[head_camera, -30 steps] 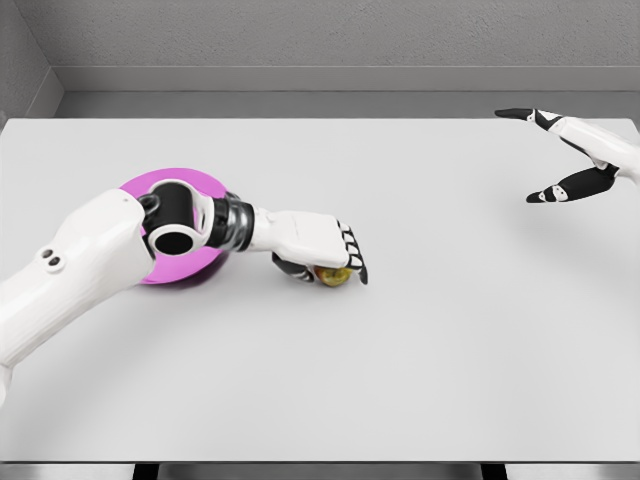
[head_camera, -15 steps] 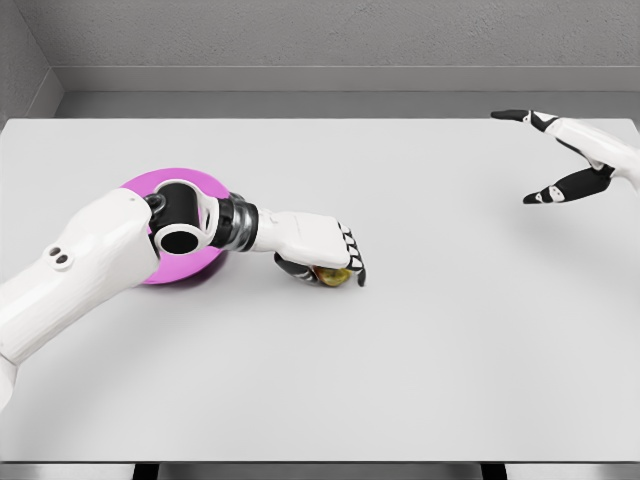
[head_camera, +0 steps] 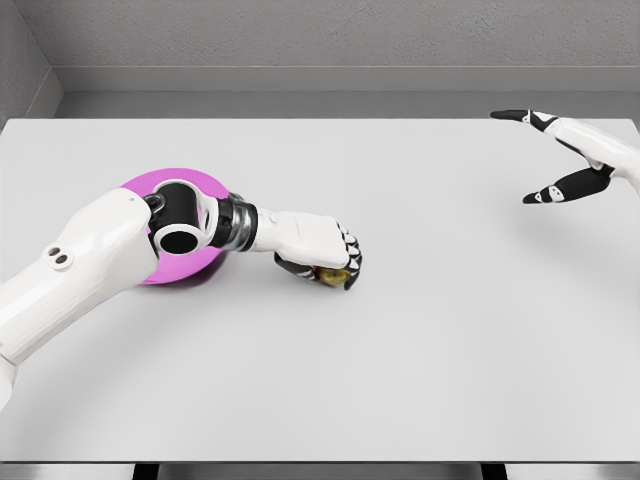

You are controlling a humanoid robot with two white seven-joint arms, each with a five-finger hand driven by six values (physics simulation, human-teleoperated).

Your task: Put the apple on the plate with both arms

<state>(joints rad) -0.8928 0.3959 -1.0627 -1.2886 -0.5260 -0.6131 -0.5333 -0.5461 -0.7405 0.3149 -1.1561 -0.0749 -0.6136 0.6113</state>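
Left hand (head_camera: 318, 245) lay over apple (head_camera: 330, 274) on counter (head_camera: 420, 330), fingers (head_camera: 350, 262) curled around it. Grasp step. Plate (head_camera: 200, 182) just left, under forearm. Right hand (head_camera: 575, 150) idle far right, fingers spread. Next: lift, carry leftward onto plate.

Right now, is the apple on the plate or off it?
Off. The apple sits on the table under the left hand's curled fingers, right of the plate.
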